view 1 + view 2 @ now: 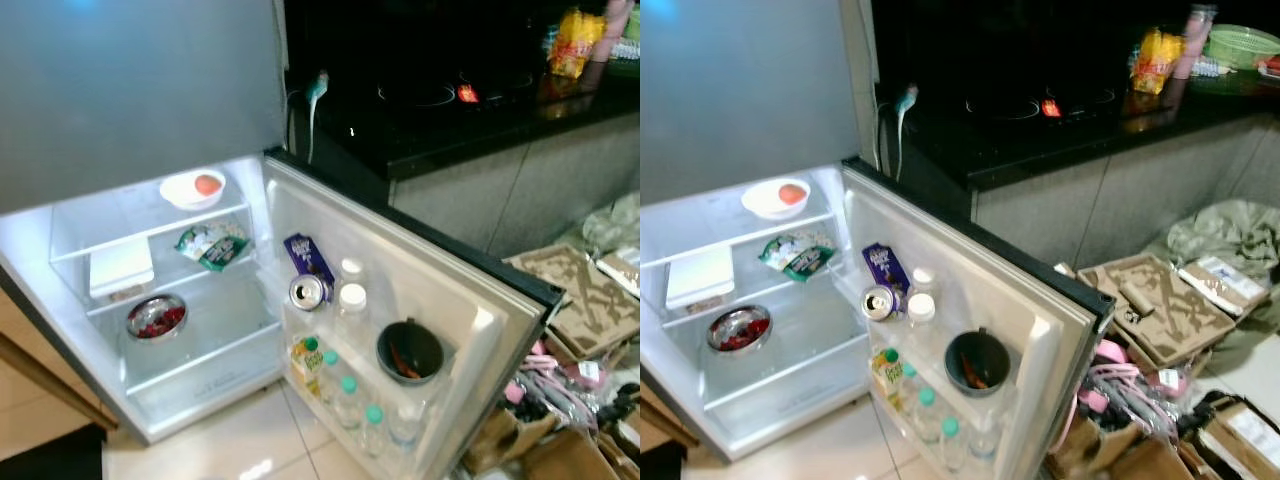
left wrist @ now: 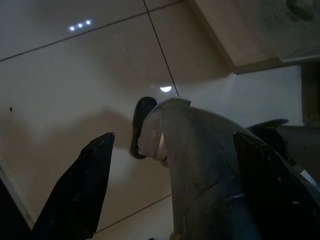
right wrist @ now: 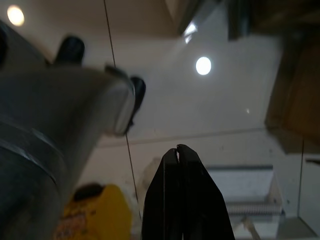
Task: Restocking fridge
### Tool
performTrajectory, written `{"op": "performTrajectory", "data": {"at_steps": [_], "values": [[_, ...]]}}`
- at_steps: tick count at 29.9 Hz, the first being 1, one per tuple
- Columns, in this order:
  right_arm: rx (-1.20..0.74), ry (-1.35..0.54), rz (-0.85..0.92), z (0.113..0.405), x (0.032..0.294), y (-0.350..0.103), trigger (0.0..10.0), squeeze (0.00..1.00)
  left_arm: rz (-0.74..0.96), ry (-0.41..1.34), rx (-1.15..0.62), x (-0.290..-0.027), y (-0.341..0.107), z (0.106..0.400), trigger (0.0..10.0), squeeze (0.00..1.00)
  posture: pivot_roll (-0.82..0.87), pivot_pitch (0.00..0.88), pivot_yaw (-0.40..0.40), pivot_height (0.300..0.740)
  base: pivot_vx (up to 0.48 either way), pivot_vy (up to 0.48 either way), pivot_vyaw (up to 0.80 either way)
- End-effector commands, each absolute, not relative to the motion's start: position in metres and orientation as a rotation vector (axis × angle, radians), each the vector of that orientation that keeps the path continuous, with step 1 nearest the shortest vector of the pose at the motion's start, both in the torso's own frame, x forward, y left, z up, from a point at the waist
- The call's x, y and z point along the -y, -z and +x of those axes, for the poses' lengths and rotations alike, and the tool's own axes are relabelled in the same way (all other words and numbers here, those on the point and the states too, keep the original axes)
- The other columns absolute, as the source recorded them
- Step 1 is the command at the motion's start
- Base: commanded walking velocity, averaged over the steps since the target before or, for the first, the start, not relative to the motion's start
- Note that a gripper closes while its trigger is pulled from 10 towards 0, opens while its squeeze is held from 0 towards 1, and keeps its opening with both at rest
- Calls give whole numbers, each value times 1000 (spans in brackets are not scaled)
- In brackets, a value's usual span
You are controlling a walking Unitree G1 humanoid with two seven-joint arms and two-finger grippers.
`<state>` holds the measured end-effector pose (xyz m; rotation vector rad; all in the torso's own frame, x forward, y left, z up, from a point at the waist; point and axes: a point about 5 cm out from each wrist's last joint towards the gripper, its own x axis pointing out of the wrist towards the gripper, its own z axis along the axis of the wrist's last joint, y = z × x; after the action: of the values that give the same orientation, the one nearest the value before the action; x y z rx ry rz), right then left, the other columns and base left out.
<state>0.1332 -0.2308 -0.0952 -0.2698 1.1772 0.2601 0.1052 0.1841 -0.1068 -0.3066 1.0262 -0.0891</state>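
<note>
The fridge [image 1: 232, 322] stands open, its door [image 1: 440, 262] swung out to the right. Inside are a white bowl with an orange fruit [image 1: 193, 187], a snack bag [image 1: 211, 244], a white box [image 1: 121, 268] and a steel bowl of red food [image 1: 156, 318]. The door racks hold a purple carton [image 1: 306, 256], a soda can [image 1: 309, 291], white-capped bottles [image 1: 351, 300], a dark pot [image 1: 409, 352], a juice carton [image 1: 306, 362] and green-capped bottles [image 1: 347, 395]. My left gripper [image 2: 175, 137] hangs open over the floor by my leg. My right gripper [image 3: 177, 150] hangs shut and holds nothing.
A black counter with a cooktop [image 1: 450, 110] runs behind the door, with a yellow packet [image 1: 573, 42] and a green basket [image 1: 1240, 42] on it. Cardboard inserts [image 1: 1155, 305] and boxes [image 1: 560, 450] clutter the floor at right. A yellow object [image 3: 85, 220] lies near my foot.
</note>
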Motion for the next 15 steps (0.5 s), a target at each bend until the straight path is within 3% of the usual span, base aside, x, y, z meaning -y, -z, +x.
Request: {"op": "performTrajectory", "data": {"at_steps": [1,8,15], "values": [[-1208,-235,-275,126,235,97,10000,0,-316,137,-1094,-173,112,91,10000,0,-81,0,-42,740,0,-480,0],[-1204,-234,-273,127,234,97,10000,0,-311,131,-1095,-173,112,91,10000,0,-82,0,-40,740,0,-471,0],[-1195,-215,-283,128,236,96,10000,0,-317,104,-1098,-175,112,90,10000,0,-83,0,-37,740,0,0,0]]}}
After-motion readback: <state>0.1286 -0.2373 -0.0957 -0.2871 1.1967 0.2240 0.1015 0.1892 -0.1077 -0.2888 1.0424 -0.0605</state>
